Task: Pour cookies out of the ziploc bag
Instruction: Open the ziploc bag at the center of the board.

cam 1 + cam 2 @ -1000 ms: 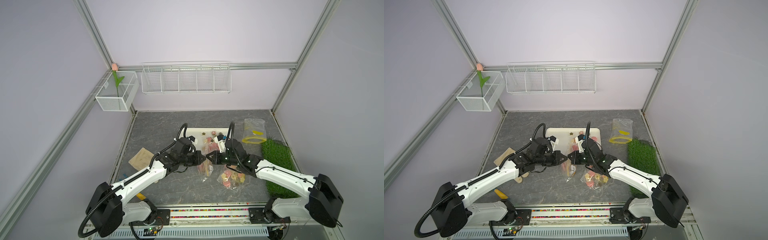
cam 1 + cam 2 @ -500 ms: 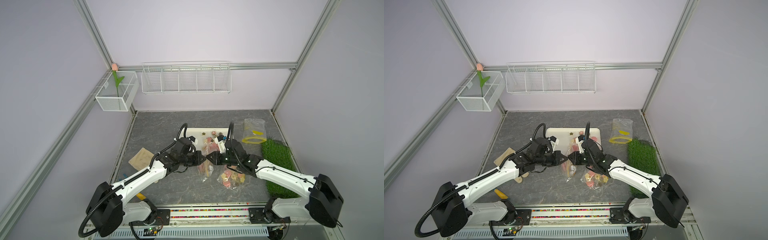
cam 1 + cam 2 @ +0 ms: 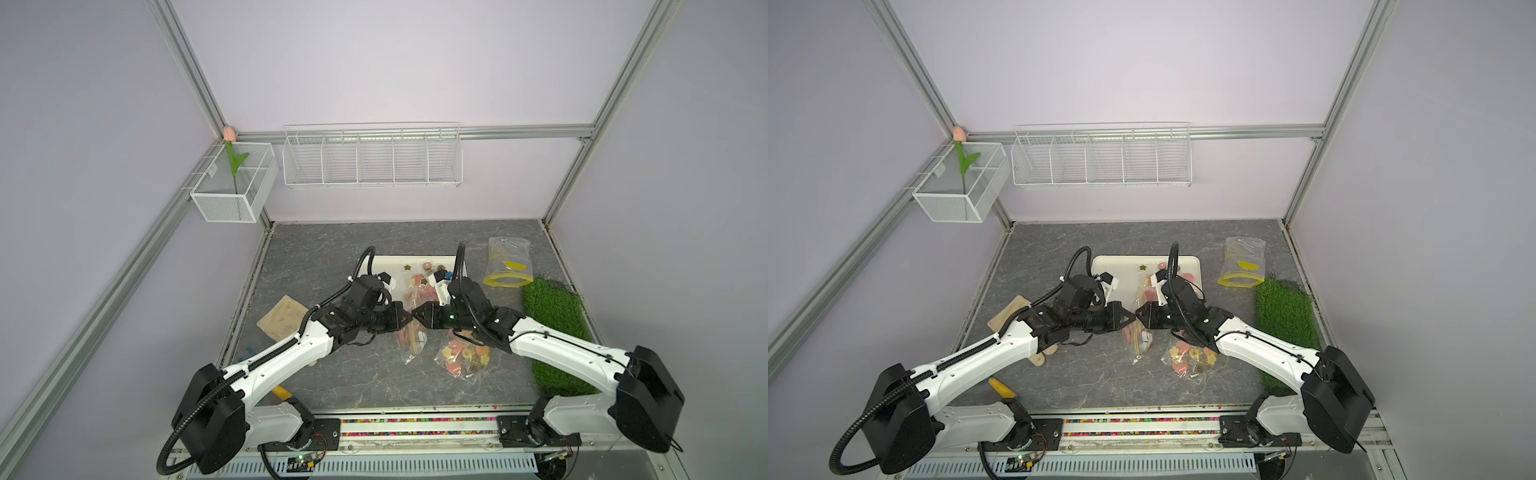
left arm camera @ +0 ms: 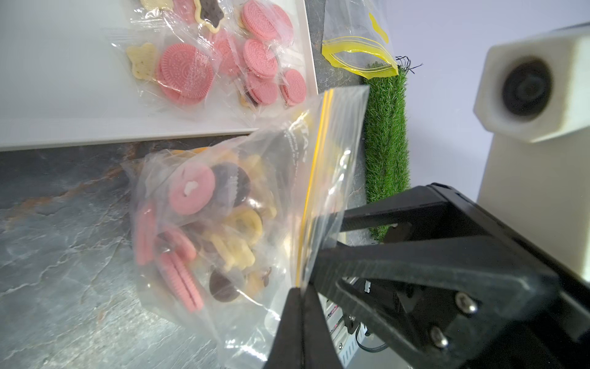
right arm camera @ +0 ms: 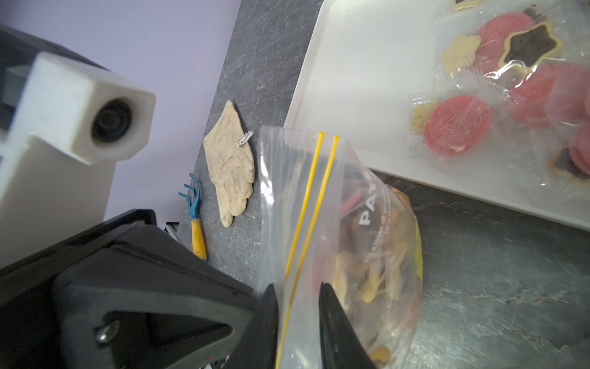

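A clear ziploc bag with a yellow zip, holding pink, beige and brown cookies, hangs mouth-up with its long axis near vertical over the grey table, just short of the white tray. The left fingers pinch its zip edge, while the right fingers straddle it, narrowly parted. With only one grip holding, the bag could slip and spill cookies outside the tray.

White links, black joints, ribbed black cables, silver screws.

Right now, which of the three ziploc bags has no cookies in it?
The far bag beside the grass mat: only clear film and yellow trim show. The upright middle bag and the flat bag in front both hold cookies.
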`<state>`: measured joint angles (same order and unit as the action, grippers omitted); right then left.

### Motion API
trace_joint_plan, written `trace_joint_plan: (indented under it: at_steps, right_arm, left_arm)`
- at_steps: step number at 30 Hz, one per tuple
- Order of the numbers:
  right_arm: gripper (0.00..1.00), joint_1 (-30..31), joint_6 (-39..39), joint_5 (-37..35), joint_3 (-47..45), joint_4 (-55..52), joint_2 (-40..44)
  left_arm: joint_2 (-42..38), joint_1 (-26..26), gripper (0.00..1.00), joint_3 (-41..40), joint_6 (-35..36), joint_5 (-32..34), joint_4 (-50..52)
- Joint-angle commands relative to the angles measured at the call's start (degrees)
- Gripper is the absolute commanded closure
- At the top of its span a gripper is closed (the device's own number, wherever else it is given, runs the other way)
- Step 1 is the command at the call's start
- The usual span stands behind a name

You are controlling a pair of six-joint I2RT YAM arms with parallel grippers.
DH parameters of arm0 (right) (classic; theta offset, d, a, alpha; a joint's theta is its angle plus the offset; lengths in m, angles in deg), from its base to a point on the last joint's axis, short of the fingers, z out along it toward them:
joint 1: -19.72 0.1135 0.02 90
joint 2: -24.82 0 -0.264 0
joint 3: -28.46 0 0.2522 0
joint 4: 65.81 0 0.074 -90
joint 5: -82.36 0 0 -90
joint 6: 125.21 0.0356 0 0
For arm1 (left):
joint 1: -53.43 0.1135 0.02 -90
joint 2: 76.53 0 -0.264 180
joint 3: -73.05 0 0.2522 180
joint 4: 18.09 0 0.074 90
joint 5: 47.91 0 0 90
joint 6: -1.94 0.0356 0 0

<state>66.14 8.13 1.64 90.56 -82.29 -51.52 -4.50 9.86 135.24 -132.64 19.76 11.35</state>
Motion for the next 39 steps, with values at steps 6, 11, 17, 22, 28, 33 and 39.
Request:
trace_joint_plan:
  at_steps: [6, 11, 17, 22, 28, 33, 39]
  right_arm:
    - [0.78, -0.1, 1.4, 1.8, 1.6, 2.9, -1.7]
    - [0.83, 0.0, 1.7, 2.7, 1.7, 3.6, -2.0]
    - [0.94, 0.0, 1.8, 3.5, 1.7, 3.8, -1.6]
    - [0.93, 0.0, 2.6, 3.0, -0.1, 5.6, 0.2]
    - [0.93, 0.0, 2.1, 2.3, -0.5, 4.8, 1.5]
    - [0.93, 0.0, 2.1, 1.7, -1.1, 4.8, 2.4]
    - [0.93, -0.1, 0.4, -0.6, -0.7, 2.1, 3.0]
  left_arm:
    - [-0.9, -0.5, 1.00, 0.6, -0.2, -0.3, -0.1]
    - [-1.1, -0.5, 1.00, 0.5, 0.1, -0.1, 0.2]
    - [-1.3, -0.5, 1.00, 0.5, 0.6, 1.3, 0.7]
    - [-0.6, -0.5, 0.88, 0.5, 0.4, 0.8, 0.4]
    - [-0.4, -0.5, 1.00, 0.3, 0.1, 0.7, -0.2]
    - [-0.6, -0.5, 1.00, 0.6, 0.0, 1.3, 0.3]
    - [-1.7, -0.5, 1.00, 1.1, 0.3, 2.4, 2.2]
